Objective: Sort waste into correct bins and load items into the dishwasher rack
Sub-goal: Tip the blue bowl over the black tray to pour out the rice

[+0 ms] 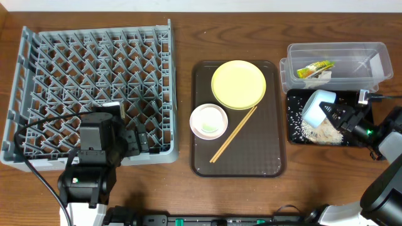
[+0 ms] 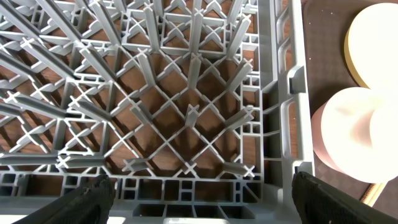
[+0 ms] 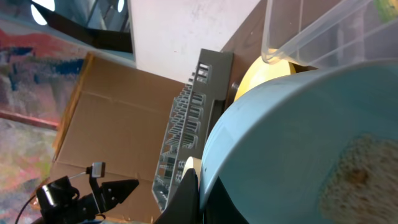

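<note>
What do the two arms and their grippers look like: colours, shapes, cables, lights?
Both arms are black with boxy housings. The left arm has a thin black cable beside it, a small green light and a white base. The left gripper has two flat black fingers. The right arm also shows a green light, and the right gripper is black too.
</note>
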`<control>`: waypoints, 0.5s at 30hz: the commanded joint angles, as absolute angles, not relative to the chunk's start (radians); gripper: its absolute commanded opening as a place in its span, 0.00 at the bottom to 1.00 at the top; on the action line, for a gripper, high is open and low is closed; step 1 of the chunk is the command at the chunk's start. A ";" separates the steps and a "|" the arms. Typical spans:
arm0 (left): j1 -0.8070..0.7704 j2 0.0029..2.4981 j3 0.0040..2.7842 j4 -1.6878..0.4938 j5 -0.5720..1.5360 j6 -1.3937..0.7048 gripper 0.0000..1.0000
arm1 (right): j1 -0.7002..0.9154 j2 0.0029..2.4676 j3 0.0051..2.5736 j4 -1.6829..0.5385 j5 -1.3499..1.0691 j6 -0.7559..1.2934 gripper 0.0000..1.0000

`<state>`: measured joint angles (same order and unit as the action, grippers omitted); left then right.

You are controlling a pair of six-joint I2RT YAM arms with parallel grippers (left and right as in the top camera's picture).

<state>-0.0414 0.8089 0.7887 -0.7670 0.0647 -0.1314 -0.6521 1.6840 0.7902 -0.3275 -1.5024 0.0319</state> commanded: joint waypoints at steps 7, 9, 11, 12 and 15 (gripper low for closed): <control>-0.044 0.809 0.809 -0.770 0.067 -0.136 0.93 | -0.661 1.685 0.787 -0.294 -1.560 0.003 0.01; -0.044 0.809 0.809 -0.770 0.067 -0.136 0.93 | -0.661 1.685 0.787 -0.278 -1.559 0.005 0.01; -0.044 0.809 0.809 -0.769 0.067 -0.136 0.93 | -0.662 1.685 0.787 -0.249 -1.510 0.042 0.01; -0.044 0.809 0.809 -0.769 0.067 -0.136 0.93 | -0.662 1.685 0.787 -0.245 -1.436 0.088 0.01; -0.044 0.809 0.809 -0.770 0.067 -0.136 0.93 | -0.661 1.685 0.787 -0.240 -1.303 0.194 0.01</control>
<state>-0.0414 0.8089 0.7887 -0.7666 0.0647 -0.1314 -0.6521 1.6840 0.7898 -0.2478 -1.4082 0.1017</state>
